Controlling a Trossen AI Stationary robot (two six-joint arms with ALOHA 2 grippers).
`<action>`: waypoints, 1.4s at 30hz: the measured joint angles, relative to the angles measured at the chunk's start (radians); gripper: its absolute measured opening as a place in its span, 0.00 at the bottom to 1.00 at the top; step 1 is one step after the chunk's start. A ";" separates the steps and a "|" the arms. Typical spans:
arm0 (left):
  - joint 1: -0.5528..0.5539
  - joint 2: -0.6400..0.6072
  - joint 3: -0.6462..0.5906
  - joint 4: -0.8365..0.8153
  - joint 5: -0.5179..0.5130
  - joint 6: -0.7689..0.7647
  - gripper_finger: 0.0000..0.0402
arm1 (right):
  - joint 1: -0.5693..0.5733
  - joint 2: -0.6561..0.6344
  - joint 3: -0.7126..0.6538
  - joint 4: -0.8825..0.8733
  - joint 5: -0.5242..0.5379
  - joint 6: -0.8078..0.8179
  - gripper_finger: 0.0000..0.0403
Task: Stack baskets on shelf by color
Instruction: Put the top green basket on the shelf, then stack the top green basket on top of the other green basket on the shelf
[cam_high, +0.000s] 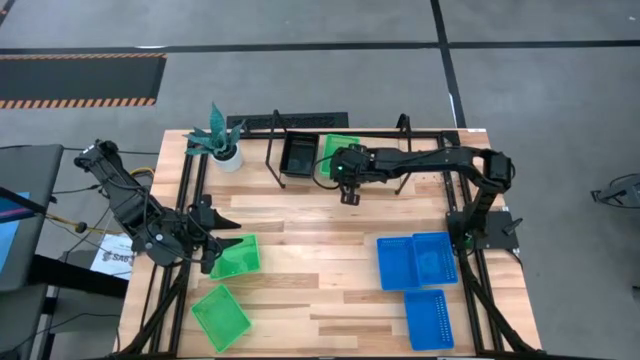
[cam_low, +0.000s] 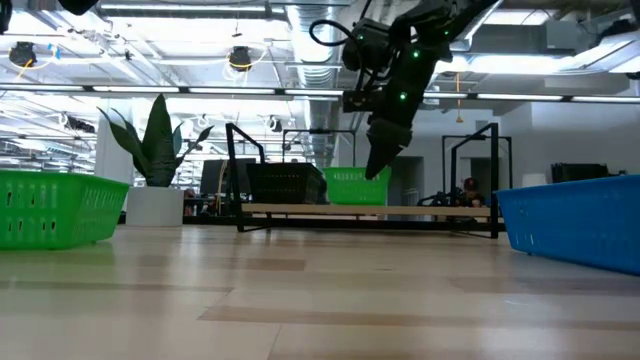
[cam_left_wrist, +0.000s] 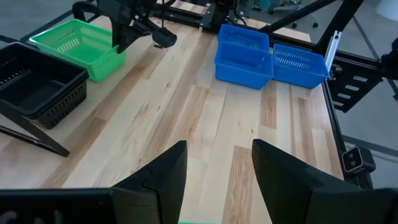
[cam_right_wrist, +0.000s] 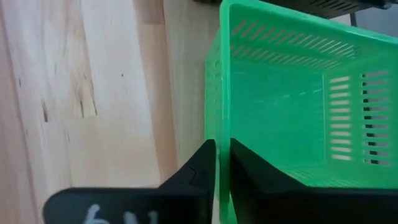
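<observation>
Two baskets already sit on the shelf (cam_high: 400, 135): a black basket (cam_high: 299, 154) and, just beside it, a green basket (cam_high: 340, 148). Right gripper (cam_high: 349, 193) is at the worktop-side rim of that green one; in the right wrist view its fingers (cam_right_wrist: 205, 165) straddle the thin side wall with only a narrow gap, so whether they pinch the wall or have just let go, I cannot tell. Left gripper (cam_high: 222, 243) hovers beside a second green basket (cam_high: 237, 256) on the worktop (cam_high: 310, 250), fingers (cam_left_wrist: 168, 171) spread and empty. A third green basket (cam_high: 220, 316) lies near the front edge; three blue baskets (cam_high: 418, 262) are grouped on the right. Handling judgement: thin perforated plastic, likely very light, walls somewhat flexible and smooth. Best hold looks like a pinch over the rim at mid-wall, one finger inside, one outside; a corner grip would probably tilt it. Expect easy sliding on the wooden board.
</observation>
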 joint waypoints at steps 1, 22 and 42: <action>0.000 0.000 0.000 0.000 0.000 0.000 0.42 | 0.000 0.000 0.000 -0.003 0.000 0.000 0.18; 0.000 0.000 0.000 0.002 0.008 -0.019 0.42 | 0.197 -0.051 0.241 0.015 -0.004 -0.031 0.54; 0.000 0.000 0.000 0.057 0.040 -0.086 0.42 | 0.364 0.321 0.389 0.373 -0.191 -0.494 0.49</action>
